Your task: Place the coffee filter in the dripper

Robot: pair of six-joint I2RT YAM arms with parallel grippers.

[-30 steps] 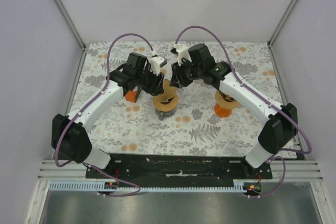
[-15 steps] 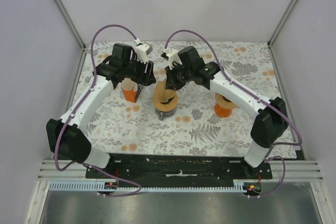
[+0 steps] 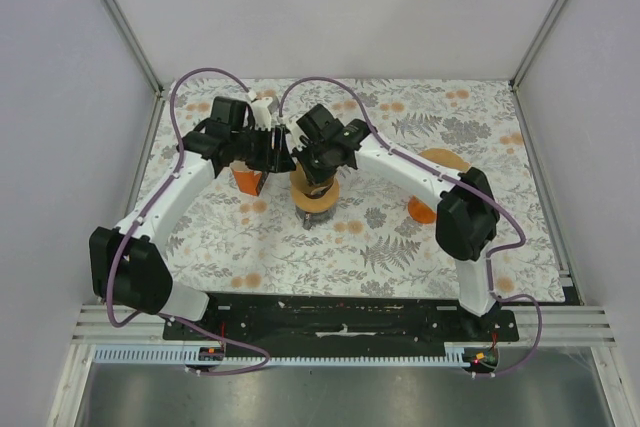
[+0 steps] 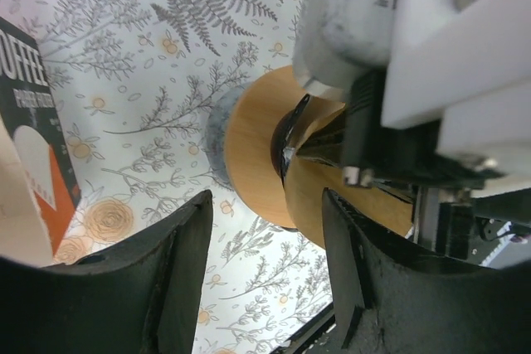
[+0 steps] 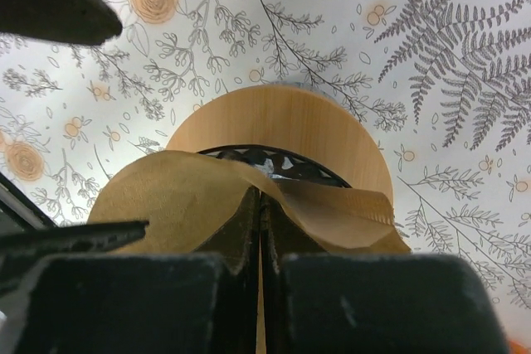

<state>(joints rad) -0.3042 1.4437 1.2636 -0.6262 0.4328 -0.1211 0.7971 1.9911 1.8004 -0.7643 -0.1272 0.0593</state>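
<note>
The dripper (image 3: 316, 199) has a round wooden collar and a dark cone, and stands mid-table. It also shows in the right wrist view (image 5: 286, 126) and the left wrist view (image 4: 253, 155). My right gripper (image 3: 318, 162) is shut on a brown paper coffee filter (image 5: 178, 192), pinching its edge just above the dripper's mouth. The filter also shows in the left wrist view (image 4: 328, 192). My left gripper (image 3: 278, 150) is open and empty, just left of the dripper and the right wrist.
An orange and white coffee filter box (image 3: 248, 175) stands left of the dripper, under my left arm; it also shows in the left wrist view (image 4: 33, 163). An orange dripper with a brown filter (image 3: 432, 187) sits to the right. Floral cloth covers the table.
My right gripper has moved down with the filter, toward the dripper. My left gripper has drawn back to the left and up, away from the dripper.
</note>
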